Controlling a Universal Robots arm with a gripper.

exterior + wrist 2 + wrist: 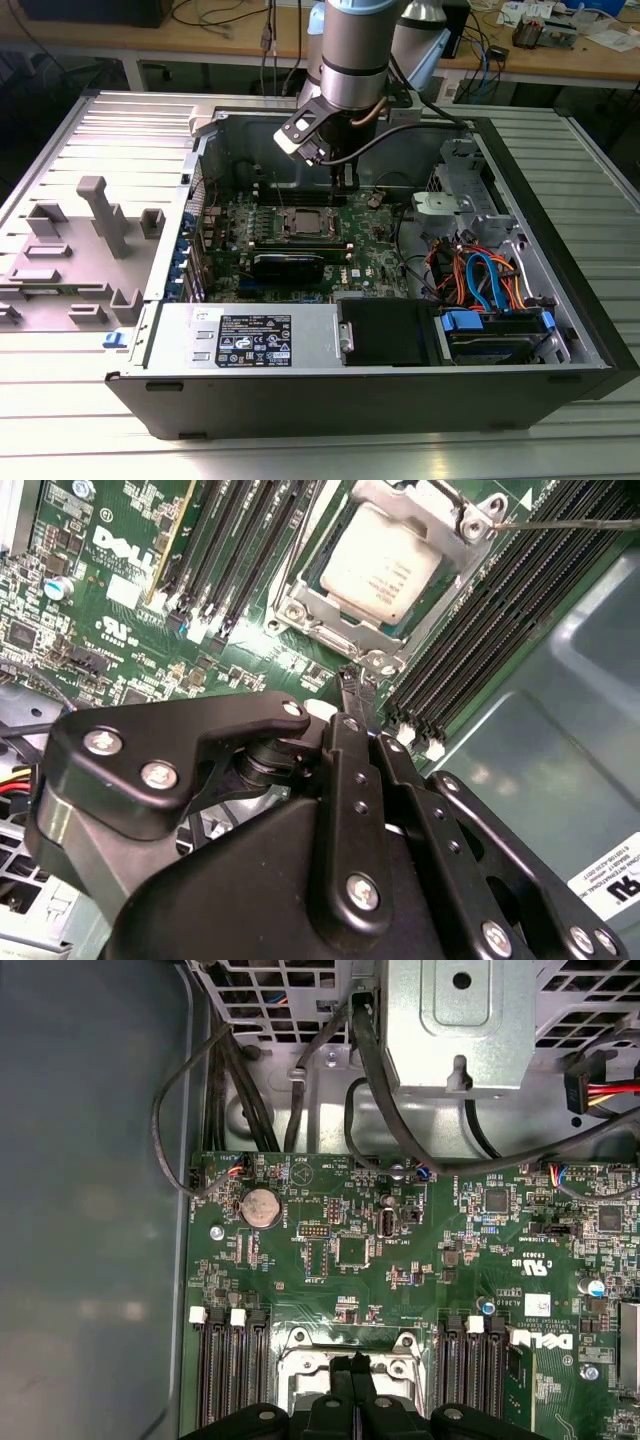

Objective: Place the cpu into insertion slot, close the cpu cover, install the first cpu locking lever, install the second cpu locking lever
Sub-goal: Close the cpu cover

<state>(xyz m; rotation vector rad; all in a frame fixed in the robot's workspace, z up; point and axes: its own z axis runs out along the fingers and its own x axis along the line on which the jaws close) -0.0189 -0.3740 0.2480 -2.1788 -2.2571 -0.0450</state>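
Reaching arm: the arm (352, 50) stands steeply over the open computer case (400, 395), its wrist turned down into the case.
Fingers: the fingers (345, 182) are clenched, pressed flat against each other with nothing between them; both wrist views show this (355, 690) (352, 1375).
Fingertip position: the tip hangs low over the green board (375, 250), just beside one edge of the socket (305, 224); I cannot tell whether it touches the board.
Chip: the chip (378, 560) sits inside the socket, its silver-grey top facing up.
Cover: the cover (325, 635) lies flat over the chip's edges, and the chip's top shows through its square window.
Lever: a thin metal lever (570, 523) runs from one corner of the cover out along the socket's side; I cannot tell whether it is hooked down.
Memory strips: long black memory strips (480, 630) run along both sides of the socket.
Case: it lies on its side on a ribbed metal worktop (60, 420), with bundled cables (480, 275) at the exterior view's right.
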